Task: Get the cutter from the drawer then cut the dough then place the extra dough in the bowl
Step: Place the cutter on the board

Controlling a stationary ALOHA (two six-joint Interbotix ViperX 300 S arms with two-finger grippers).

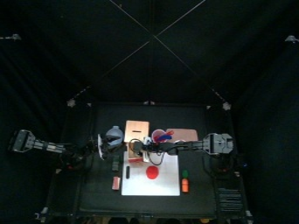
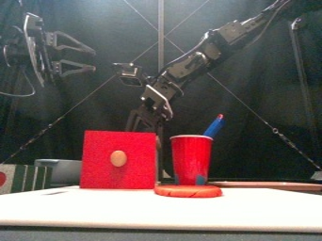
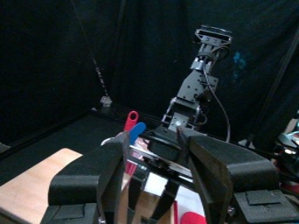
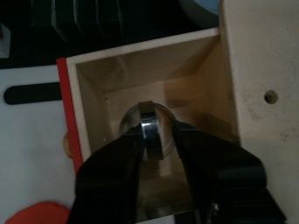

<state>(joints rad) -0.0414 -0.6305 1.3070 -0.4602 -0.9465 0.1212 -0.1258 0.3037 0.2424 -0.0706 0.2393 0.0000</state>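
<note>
The pale wooden box stands at the back of the white cutting board, and its drawer with the red front is pulled open. My right gripper reaches down into the drawer, its jaws shut on the round metal cutter. In the top view the right gripper is over the drawer. A flat red dough disc lies on the board in front of it. The blue-grey bowl sits left of the box. My left gripper hangs open and empty, high at the left.
A red cup with a blue knife stands right of the box, behind the dough. A small orange and green toy lies at the board's right edge, a small red one at its left.
</note>
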